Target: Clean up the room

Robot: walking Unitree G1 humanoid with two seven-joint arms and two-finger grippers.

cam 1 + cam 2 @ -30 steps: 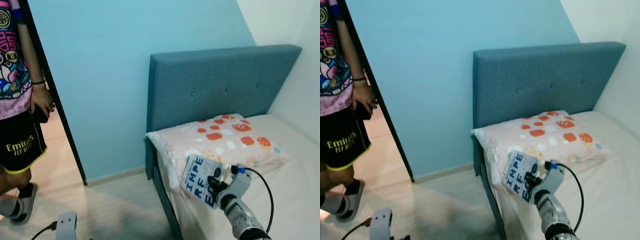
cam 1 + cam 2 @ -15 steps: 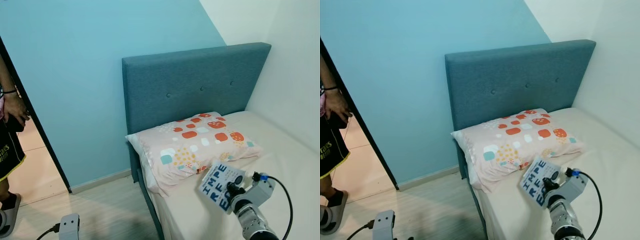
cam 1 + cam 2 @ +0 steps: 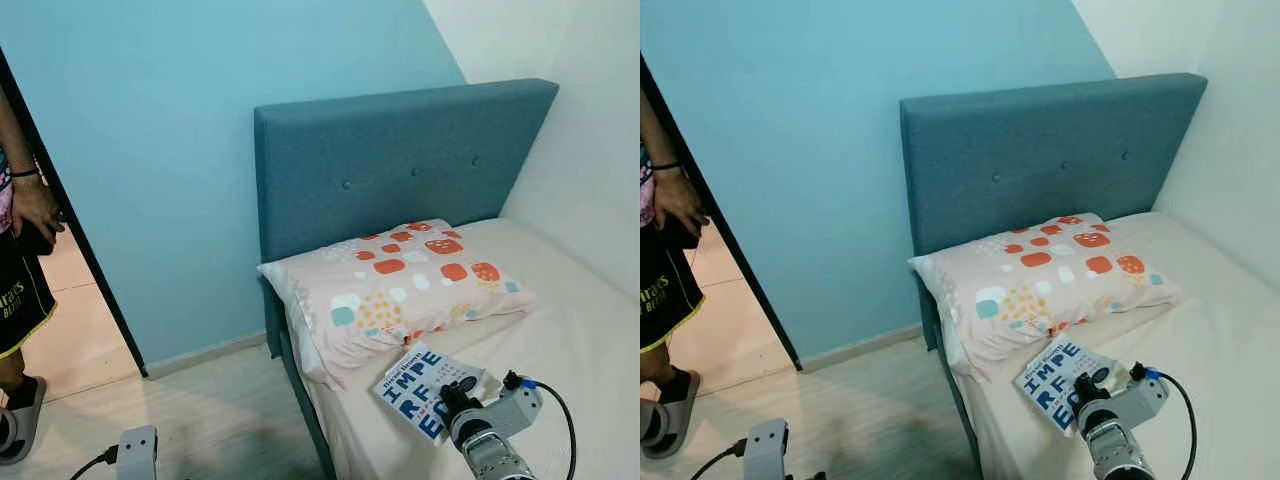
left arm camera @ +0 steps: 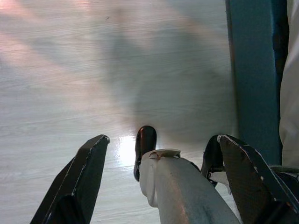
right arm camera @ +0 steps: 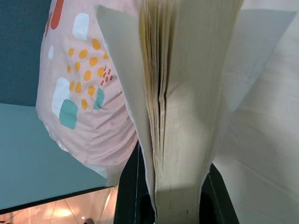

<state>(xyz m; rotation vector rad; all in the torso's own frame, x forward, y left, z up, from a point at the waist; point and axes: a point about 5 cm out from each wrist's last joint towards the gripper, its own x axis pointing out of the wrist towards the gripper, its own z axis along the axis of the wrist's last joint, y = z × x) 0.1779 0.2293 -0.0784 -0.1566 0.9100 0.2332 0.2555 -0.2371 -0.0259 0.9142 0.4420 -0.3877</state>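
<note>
Jaws of the right gripper [image 3: 452, 403] are clamped on a paperback book [image 3: 420, 386] — its cover tilted up, its long axis running away toward the patterned pillow [image 3: 400, 286], low over the bed's mattress [image 3: 590, 330]; left gripper [image 4: 163, 186] hangs spread wide above the wooden floor [image 4: 70, 70], holding nothing.

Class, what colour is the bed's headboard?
The headboard is teal-blue fabric; clearest in the left eye view.

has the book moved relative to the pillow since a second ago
Yes. The book, shut in the right gripper, has come off the pillow's front edge to just below the pillow.
</note>
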